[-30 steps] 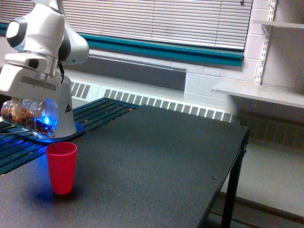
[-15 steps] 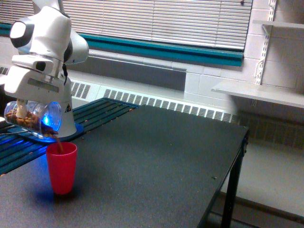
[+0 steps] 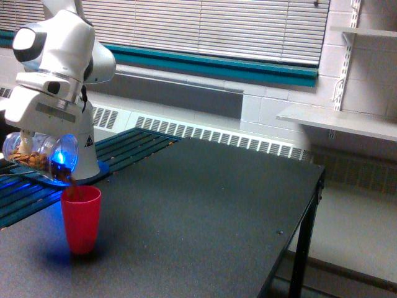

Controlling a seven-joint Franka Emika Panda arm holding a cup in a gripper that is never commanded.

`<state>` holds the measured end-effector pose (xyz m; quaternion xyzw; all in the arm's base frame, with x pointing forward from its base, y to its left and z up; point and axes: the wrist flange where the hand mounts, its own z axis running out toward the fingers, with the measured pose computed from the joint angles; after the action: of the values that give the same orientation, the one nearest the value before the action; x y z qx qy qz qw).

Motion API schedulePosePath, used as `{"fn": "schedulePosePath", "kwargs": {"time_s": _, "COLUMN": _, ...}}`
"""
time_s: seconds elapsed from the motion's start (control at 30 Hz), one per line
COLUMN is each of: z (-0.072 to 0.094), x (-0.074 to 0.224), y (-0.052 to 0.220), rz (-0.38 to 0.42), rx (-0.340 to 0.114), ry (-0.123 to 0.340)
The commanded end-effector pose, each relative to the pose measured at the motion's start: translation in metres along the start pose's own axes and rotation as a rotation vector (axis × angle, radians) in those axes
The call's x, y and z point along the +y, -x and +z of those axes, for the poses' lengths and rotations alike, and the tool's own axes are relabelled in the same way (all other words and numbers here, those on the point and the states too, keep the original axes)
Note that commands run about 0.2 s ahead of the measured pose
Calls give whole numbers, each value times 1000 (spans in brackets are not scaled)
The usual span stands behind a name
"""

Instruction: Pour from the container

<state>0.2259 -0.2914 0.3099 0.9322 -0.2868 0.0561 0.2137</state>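
Tipped further than before, one clear container [image 3: 40, 152] lies sideways in the gripper [image 3: 26, 144], jaws clenched on it, spilling brown bits [image 3: 72, 184] into one red cup [image 3: 80, 218] on one black table [image 3: 205, 205].

Exterior view as I receive it: even, moderately bright room light; soft overall focus with visible compression grain; a vivid blue glow at the clear jar [image 3: 40, 153] spills onto the slatted surface [image 3: 25, 186] and tints the tabletop [image 3: 205, 217] beside the red cup [image 3: 80, 218]; the cup casts a faint bluish shadow; closed blinds [image 3: 211, 28] show no glare.
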Motion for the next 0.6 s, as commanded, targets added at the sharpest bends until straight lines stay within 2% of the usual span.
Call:
{"fn": "schedulePosePath", "kwargs": {"time_s": 0.03, "z": 0, "x": 0, "y": -2, "rz": 3, "rx": 0, "ry": 14}}
{"fn": "schedulePosePath", "kwargs": {"time_s": 0.6, "z": -2, "x": -8, "y": -4, "rz": -48, "rx": 3, "ry": 36}}
